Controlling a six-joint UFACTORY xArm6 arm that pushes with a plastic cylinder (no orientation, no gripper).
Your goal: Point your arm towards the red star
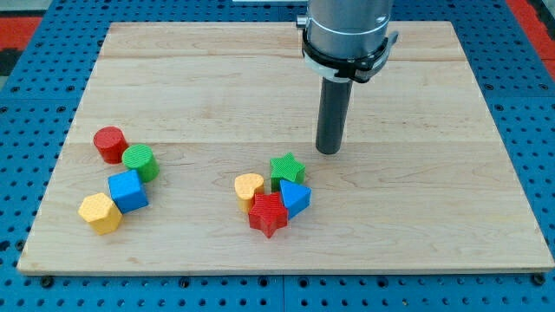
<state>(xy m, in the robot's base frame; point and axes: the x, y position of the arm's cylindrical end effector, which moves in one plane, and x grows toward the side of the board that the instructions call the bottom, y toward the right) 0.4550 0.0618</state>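
The red star (pixel 268 214) lies near the view's bottom centre, in a tight cluster. It touches a yellow heart (pixel 249 187) on its upper left and a blue triangle (pixel 295 198) on its upper right, with a green star (pixel 287 168) above them. My tip (pixel 329 151) rests on the board above and to the right of this cluster, close to the green star's upper right and apart from it. The red star is well below and left of the tip.
A second group sits at the view's left: a red cylinder (pixel 110 144), a green cylinder (pixel 139 163), a blue cube (pixel 128 191) and a yellow hexagonal block (pixel 100 213). The wooden board (pixel 173 78) lies on a blue pegboard.
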